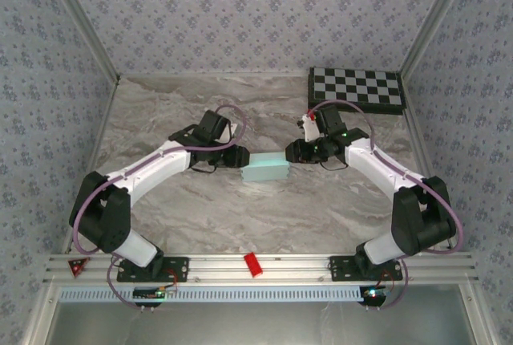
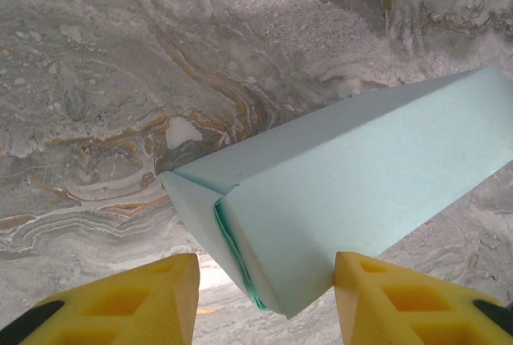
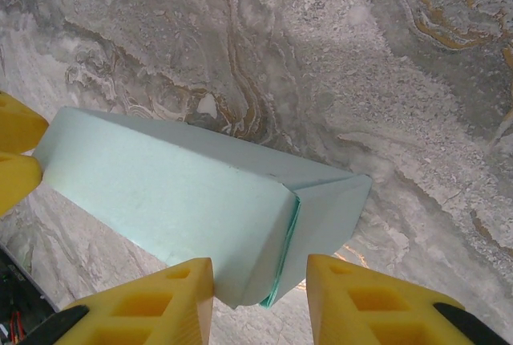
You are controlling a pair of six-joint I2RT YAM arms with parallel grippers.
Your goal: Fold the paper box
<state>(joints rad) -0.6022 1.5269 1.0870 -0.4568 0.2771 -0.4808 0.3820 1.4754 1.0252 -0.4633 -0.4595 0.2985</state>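
Pale blue card, already formed into a small rectangular shape: from the top camera, the paper box (image 1: 265, 170) lies near the middle of the marble table (image 1: 200, 209). The left gripper (image 1: 234, 157) is at its 9 o'clock end and the right gripper (image 1: 293, 152) at its 3 o'clock end. A checkerboard (image 1: 357, 89) sits well apart at about 1 o'clock, and a small red piece (image 1: 253, 265) rests on the rail at 6 o'clock.

On the left wrist camera, the left gripper (image 2: 266, 274) has its yellow fingers (image 2: 148, 301) spread apart. One short end of the paper box (image 2: 361, 176) reaches down between them, towards 6 o'clock. The end flap's seam shows a thin darker edge (not quite flush, by the look of it).

On the right wrist camera, the right gripper (image 3: 259, 271) is likewise spread. The other end of the paper box (image 3: 168, 192) pokes in between its jaws, and a slim gap runs along that end flap. The left gripper (image 3: 14, 152) shows at 9 o'clock, its jaws parted around the far corner.

I judge the box light, hollow and easy to dent, with a smooth face that could slip. The firmest hold is likely across the short ends near the creases, with gentle pressure. No brand, label or lettering can be read anywhere.
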